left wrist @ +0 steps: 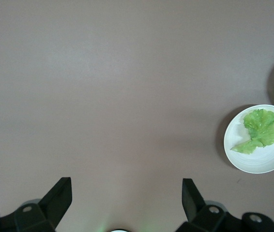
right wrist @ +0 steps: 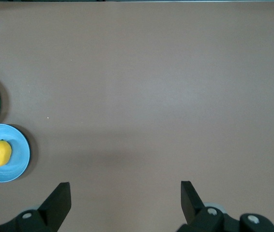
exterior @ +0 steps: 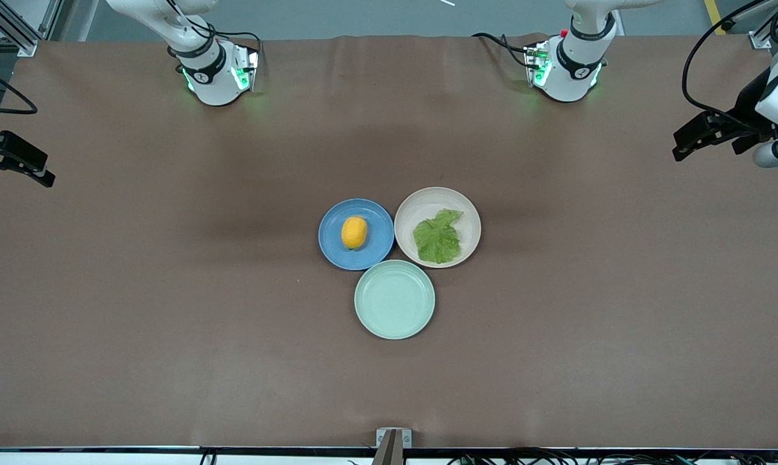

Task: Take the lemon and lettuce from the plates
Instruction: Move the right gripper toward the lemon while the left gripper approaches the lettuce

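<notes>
Left gripper (left wrist: 122,203): fingers spread wide with nothing between them, high over bare table at the left arm's end; both plates lie well off from it toward the table's middle.
Right gripper (right wrist: 122,200): equally wide apart and empty, high over the right arm's end, with the lemon well away.
Lemon (exterior: 354,232): sits on its side at the centre of the blue plate (exterior: 337,253), untouched.
Lettuce leaf (exterior: 438,236): lies flat on the beige plate (exterior: 415,203), which touches the blue one.
Mint-green plate (exterior: 395,299): holds nothing, nearest the front camera, tucked against the other two.
Stage: neither pick appears begun; both arms look to be at their starting poses.
Risk, lemon: smooth and rounded, it could roll or squirt out of an off-centre pinch.
Risk, lettuce: thin and flat, so fingers may scrape the plate, shove it into its neighbours, or close on nothing.
Risk, arms: the plates are tightly clustered, so two grippers descending together could crowd each other.
Surface: brown matte table cover (exterior: 169,323), faintly creased.
Room: grey floor and aluminium framing at the edges, cables along the near edge.
</notes>
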Available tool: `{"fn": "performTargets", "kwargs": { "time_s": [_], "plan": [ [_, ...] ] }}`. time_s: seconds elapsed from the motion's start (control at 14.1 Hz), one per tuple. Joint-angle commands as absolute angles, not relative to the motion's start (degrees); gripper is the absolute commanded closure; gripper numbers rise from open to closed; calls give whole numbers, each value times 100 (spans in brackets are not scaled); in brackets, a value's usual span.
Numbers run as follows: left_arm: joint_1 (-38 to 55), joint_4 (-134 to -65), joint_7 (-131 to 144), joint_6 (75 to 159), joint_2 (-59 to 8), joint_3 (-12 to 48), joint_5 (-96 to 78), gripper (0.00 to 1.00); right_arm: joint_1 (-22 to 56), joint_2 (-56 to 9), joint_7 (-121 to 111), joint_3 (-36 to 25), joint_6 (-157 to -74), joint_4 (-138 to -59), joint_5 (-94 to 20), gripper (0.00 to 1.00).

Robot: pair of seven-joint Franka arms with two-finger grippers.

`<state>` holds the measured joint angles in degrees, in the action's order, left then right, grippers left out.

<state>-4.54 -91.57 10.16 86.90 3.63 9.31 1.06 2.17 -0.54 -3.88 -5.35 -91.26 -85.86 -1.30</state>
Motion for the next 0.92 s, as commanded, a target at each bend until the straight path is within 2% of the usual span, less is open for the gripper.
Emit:
{"fn": "performTargets", "kwargs": {
  "time_s": [0.0, 0.35, 0.57, 0.71, 0.85],
  "plan": [
    [-492, -9132, 844, 8684, 387, 905, 9, 0, 202, -79, -431, -501, -9105, -8499, -70, 0],
    [-510, -9149, 852, 8684, 290, 896, -9, 0, 246, -79, -413, -483, -9105, -8499, -105, 0],
    [-431, -9324, 1150, 8675, 141, 975, -253, 0, 771, -88, -360, -483, -9114, -8499, -88, 0],
    [-431, -9553, 1702, 8814, -25, 1220, -509, 0, 1150, -167, -360, -483, -9114, -8499, -62, 0],
    [-422, -9833, 2526, 9270, -193, 1729, -449, 0, 1528, -298, -282, -483, -9114, -8499, -53, 0]
  ]
}}
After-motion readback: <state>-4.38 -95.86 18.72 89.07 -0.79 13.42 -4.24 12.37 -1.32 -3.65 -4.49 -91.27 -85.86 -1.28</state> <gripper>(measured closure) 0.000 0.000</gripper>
